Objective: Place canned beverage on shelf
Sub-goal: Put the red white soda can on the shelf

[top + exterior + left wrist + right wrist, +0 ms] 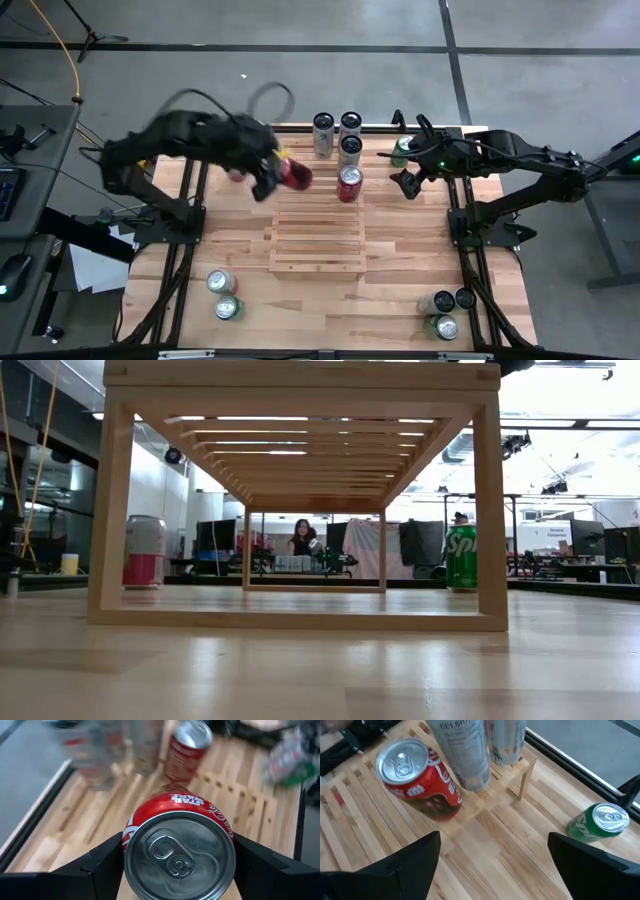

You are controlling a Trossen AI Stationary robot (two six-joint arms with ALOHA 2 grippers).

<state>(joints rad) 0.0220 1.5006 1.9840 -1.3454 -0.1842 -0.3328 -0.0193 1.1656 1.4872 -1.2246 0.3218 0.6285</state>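
The pale slatted shelf (315,235) stands in the middle of the table. At its far end stand three silver cans (349,148) and a red can (349,183). My left gripper (290,176) is shut on another red cola can (180,855) above the shelf's far left part, beside the standing red can (187,747). My right gripper (408,180) is open and empty over the table just right of the shelf's far end, next to a green can (600,822). In the low view the shelf (300,380) shows, but neither gripper. My left gripper pinches the red cola can between its two fingers (102,865), one on each side of the can's wall (131,832). The fingers come slanting from the table's left. The can is lifted clear and tilted, its top (177,860) turned toward the wrist.
Two cans (225,295) stand at the near left of the table and three cans (445,310) at the near right. A pink can (145,550) and a green can (461,557) show beyond the shelf. Black frame rails (465,240) run along both sides. A person sits far off in the room.
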